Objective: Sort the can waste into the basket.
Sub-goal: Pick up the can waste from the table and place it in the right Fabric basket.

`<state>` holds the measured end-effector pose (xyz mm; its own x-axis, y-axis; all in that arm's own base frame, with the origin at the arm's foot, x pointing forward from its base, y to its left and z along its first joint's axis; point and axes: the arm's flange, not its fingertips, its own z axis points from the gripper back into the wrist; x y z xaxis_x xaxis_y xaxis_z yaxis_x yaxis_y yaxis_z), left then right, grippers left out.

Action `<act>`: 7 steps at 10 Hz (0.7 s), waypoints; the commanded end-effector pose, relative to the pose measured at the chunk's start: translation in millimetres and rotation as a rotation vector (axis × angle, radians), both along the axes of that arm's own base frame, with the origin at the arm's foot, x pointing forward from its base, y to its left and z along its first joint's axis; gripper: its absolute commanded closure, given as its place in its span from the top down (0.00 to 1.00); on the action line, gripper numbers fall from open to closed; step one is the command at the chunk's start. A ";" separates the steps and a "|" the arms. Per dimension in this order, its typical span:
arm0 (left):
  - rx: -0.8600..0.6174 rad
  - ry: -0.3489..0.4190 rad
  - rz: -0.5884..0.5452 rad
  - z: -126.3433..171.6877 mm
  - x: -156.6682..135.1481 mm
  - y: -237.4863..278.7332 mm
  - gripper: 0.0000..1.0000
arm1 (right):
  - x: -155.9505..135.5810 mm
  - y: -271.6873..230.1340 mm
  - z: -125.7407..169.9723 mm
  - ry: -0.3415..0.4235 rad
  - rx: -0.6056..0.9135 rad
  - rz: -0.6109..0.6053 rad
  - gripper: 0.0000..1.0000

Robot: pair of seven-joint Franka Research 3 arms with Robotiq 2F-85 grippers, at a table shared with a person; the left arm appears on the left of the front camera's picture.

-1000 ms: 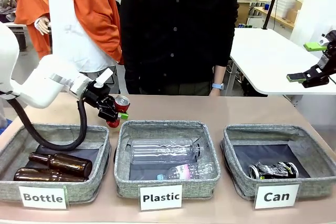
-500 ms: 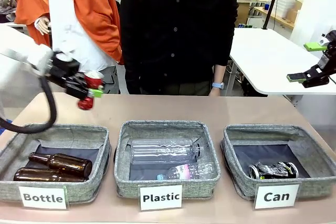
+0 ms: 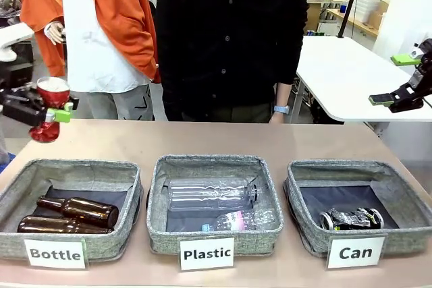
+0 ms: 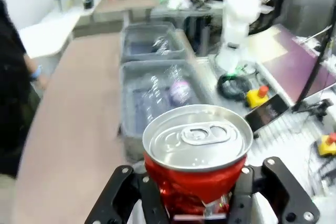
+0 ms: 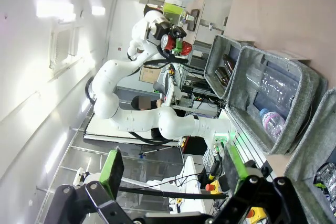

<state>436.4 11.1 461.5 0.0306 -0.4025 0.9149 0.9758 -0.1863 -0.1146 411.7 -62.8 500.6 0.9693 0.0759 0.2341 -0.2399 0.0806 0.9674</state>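
1. My left gripper [image 3: 46,114] has swung from above the gap between the "Bottle" and "Plastic" baskets out to the far left edge, and it is higher now, taking the red can [image 3: 51,108] with it.
2. That gripper is clamped tight on the red can, its green pads pressed against the sides.
3. On my left wrist camera the can [image 4: 197,156] is right in front of me: a silver top with the pull tab intact, and a red body dented and creased where the black fingers [image 4: 149,195] squeeze it.
4. The can is in the air, off the table, above and behind the "Bottle" basket [image 3: 71,208] and well apart from the "Can" basket [image 3: 359,204].
5. The crushed can [image 3: 352,218], black and silver with print, lies on its side on the dark floor of the "Can" basket, near the front wall.
6. My right gripper [image 3: 399,80] hangs high at the right edge with jaws spread wide, nothing between them.
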 end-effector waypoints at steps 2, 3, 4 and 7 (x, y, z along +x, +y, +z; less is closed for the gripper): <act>-0.036 0.064 -0.074 4.7 13.5 -11.9 0.00 | -0.4 -2.0 0.9 -0.019 -0.006 0.018 1.00; -0.036 0.064 -0.074 4.7 13.5 -11.9 0.00 | -0.4 -2.0 0.9 -0.019 -0.006 0.018 1.00; -0.036 0.064 -0.074 4.7 13.5 -11.9 0.00 | -0.4 -2.0 0.9 -0.019 -0.006 0.018 1.00; -0.048 -0.059 -0.025 16.3 -5.9 -112.1 0.00 | -18.4 -9.3 20.1 -0.010 -0.059 -0.024 1.00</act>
<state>443.3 -47.6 468.1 0.0052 -0.3622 0.9321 0.9634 -0.2482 -0.1018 408.6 -65.4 504.6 0.9683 0.0744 0.2384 -0.2447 0.0925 0.9652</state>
